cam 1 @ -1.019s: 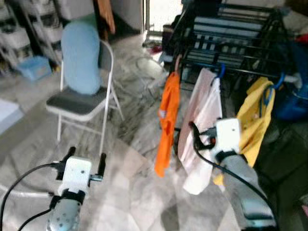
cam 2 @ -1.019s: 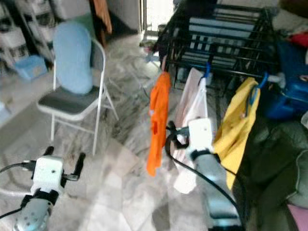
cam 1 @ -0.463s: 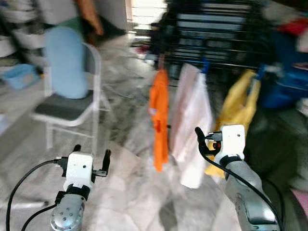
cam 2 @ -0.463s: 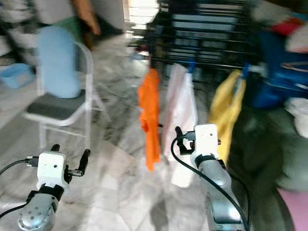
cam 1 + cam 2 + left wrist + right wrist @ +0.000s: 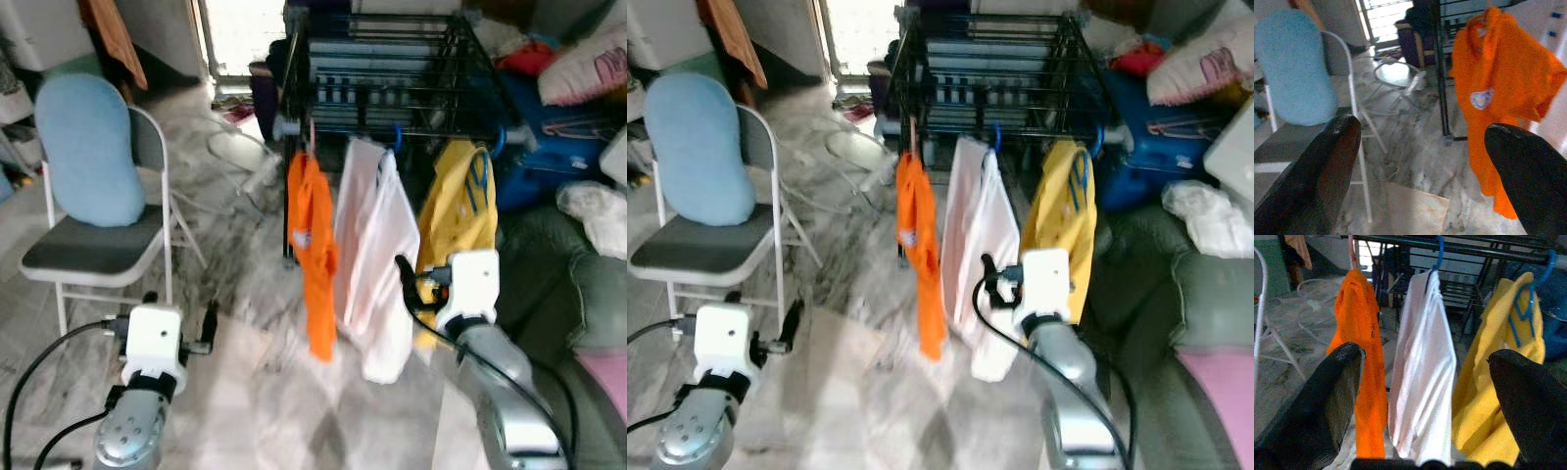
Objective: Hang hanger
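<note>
At about 9 o'clock in the head views stands a white folding chair (image 5: 108, 235) with a pale blue cushion (image 5: 88, 147) leaning on its backrest. Low at 7 o'clock the left gripper (image 5: 179, 313) hovers over the marble floor (image 5: 245, 392), its fingers spread wide and holding nothing; its wrist view adds the chair legs close up, a white round object lying on the floor beyond, and the orange shirt off toward 2 o'clock.

Near centre, a black wire drying rack (image 5: 382, 69) carries three garments along its front rail: an orange T-shirt (image 5: 312, 250) on a pinkish hanger, a white shirt (image 5: 377, 264) on a blue hanger (image 5: 1438, 252), and a yellow garment (image 5: 458, 211) on another blue hanger (image 5: 1528, 301).

At 5 o'clock the right gripper (image 5: 404, 279) hovers just in front of the white shirt. Its wrist view shows what the head views do not: both fingers splayed far apart, empty, with all three garments framed between them.

At 3 o'clock a grey-green sofa (image 5: 588, 313) sits beside blue bags and piled pillows.
</note>
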You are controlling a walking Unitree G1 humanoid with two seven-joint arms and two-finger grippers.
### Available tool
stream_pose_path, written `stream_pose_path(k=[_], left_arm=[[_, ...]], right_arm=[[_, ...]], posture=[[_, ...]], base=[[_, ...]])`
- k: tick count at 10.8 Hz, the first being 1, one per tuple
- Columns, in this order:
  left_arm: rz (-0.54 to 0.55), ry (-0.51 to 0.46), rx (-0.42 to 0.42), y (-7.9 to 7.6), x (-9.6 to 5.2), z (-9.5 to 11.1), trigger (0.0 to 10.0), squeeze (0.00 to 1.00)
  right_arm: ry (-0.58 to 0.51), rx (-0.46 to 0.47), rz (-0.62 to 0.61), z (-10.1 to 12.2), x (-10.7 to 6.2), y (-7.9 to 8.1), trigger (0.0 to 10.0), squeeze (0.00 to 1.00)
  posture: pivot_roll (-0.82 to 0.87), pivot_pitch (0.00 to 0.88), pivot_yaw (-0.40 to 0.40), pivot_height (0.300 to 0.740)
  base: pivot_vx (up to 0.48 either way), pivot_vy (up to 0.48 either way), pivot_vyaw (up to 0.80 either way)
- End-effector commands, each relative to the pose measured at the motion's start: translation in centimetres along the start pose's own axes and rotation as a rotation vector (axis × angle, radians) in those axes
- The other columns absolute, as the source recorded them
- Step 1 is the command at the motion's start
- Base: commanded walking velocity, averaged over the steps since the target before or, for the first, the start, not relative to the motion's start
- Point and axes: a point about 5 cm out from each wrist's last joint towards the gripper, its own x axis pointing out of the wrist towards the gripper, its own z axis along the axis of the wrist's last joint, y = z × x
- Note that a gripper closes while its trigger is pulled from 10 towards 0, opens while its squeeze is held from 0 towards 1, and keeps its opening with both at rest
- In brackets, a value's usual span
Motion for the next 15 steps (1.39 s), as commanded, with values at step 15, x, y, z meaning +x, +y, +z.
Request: stream_pose_path(k=[15], left_arm=[[-0.118,-0.069,-0.058,-1.8,-0.3,1.2,10.0,0.0]], right_arm=[[0.005,0.059,0.032,0.3,0.2,0.7,10.0,0.0]], posture=[[-0.01,0.033,-0.022,0.74]], base=[[0.0,0.128,0.0]])
